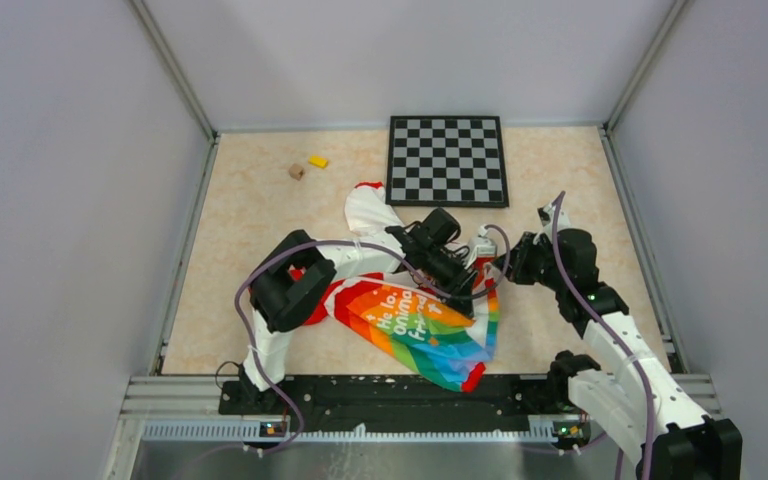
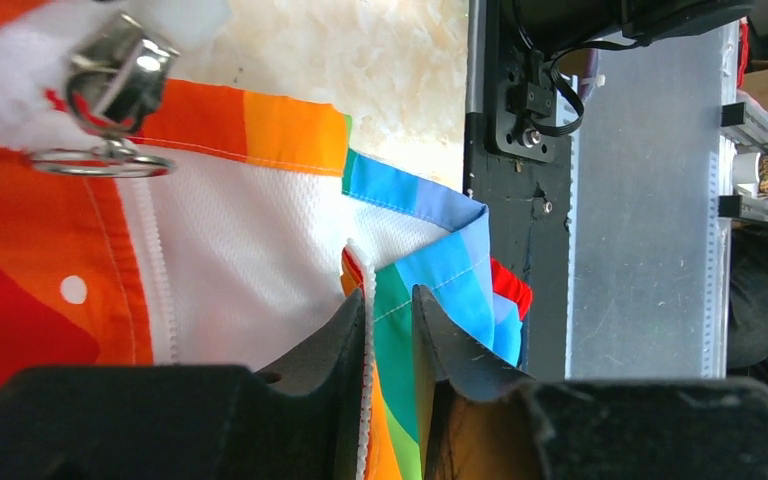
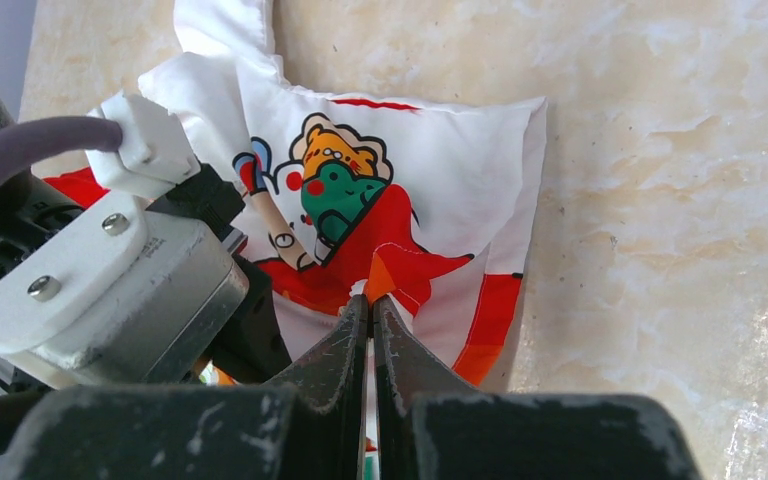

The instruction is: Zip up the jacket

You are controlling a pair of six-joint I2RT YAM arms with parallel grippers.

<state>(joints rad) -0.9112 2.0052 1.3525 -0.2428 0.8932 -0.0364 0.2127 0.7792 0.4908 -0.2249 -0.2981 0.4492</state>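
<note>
Toward the worktop's (image 1: 260, 180) near edge, the right hand (image 3: 369, 302) pinches the jacket (image 3: 410, 160), likely as an anchor, while the slightly spread left hand (image 2: 390, 300) straddles its zipper edge (image 2: 368, 350).

1. right gripper (image 3: 371, 300): dark fingers pressed together, tips pinching a fold of the jacket (image 3: 440, 160) at an orange patch.
2. jacket: white cloth with a cartoon animal print and red and orange areas, lying rumpled on the table (image 3: 680, 200).
3. table: beige marbled surface.
4. left arm housing (image 3: 110, 290): white and grey block with screws, at left, overlapping the jacket.
5. cable (image 3: 20, 150): grey-purple, ending at a white connector.
</note>
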